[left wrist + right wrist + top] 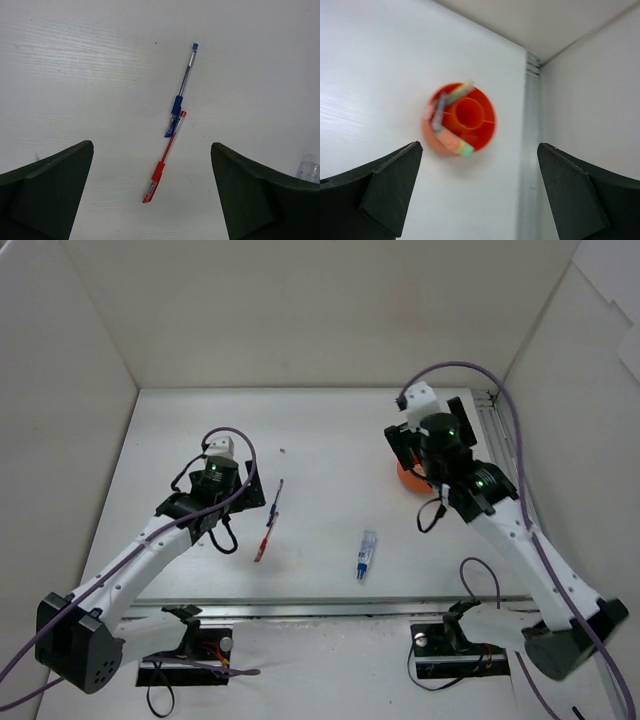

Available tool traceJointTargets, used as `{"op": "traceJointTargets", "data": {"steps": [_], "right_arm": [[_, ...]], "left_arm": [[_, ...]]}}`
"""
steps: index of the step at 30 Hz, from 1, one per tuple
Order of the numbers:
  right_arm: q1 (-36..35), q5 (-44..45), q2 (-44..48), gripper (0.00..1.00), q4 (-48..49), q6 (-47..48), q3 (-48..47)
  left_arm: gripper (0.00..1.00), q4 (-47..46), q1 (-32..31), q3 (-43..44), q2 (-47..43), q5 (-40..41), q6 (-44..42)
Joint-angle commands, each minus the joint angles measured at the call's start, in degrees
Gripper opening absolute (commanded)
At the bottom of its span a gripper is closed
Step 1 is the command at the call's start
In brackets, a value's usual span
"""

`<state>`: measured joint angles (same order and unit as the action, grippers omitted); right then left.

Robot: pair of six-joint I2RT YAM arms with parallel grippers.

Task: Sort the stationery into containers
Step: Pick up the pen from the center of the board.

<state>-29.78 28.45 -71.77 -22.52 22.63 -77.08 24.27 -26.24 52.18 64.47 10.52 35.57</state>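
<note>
A blue pen (181,95) and a red pen (162,167) lie end to end on the white table, also seen from above as the blue pen (276,498) and red pen (264,542). My left gripper (151,144) hangs open above them, empty, and shows from above as the left gripper (245,485). A blue-capped clear marker (366,555) lies near the front middle. The orange cup (482,127) holds several markers along its left side. My right gripper (479,145) stands open and empty over it. From above, the right gripper (415,455) half hides the cup (406,480).
White walls enclose the table on three sides. A metal rail (530,150) runs along the right wall, close beside the cup. The clear marker's end (310,172) shows at the right edge of the left wrist view.
</note>
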Motion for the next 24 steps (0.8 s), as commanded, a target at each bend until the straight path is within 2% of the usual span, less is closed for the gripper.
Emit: {"op": "traceJointTargets", "data": {"steps": [1,2,4,7,14,18,24], "right_arm": [[0.3,-13.2,9.6,0.98,19.1,-19.6,11.2],[0.2,-14.9,12.8,0.98,22.1,-24.4,13.6],[-0.4,-18.7,14.9,0.98,24.6,-26.7,18.5],[-2.6,-16.7,18.1,0.98,25.2,-31.8,23.1],[-5.8,-16.3,21.3,0.98,24.9,-34.7,29.8],[-6.6,-15.3,21.1,0.98,23.5,-35.0,30.1],[-7.0,-13.0,23.1,0.98,20.7,-36.1,30.8]], "left_arm": [[1.00,0.4,-1.2,2.7,2.0,-1.7,-5.8],[1.00,-0.1,-1.7,2.6,3.0,-2.0,-6.3],[1.00,-2.5,-1.7,2.0,4.6,-1.6,-6.1],[1.00,-2.7,-1.7,4.8,9.8,-1.9,-6.1],[0.99,-3.2,-1.7,12.9,24.3,-2.3,-7.2],[0.94,-2.9,-1.7,17.9,31.1,-2.2,-8.1],[0.73,-2.5,-1.2,22.8,38.6,-4.0,-9.3]]}}
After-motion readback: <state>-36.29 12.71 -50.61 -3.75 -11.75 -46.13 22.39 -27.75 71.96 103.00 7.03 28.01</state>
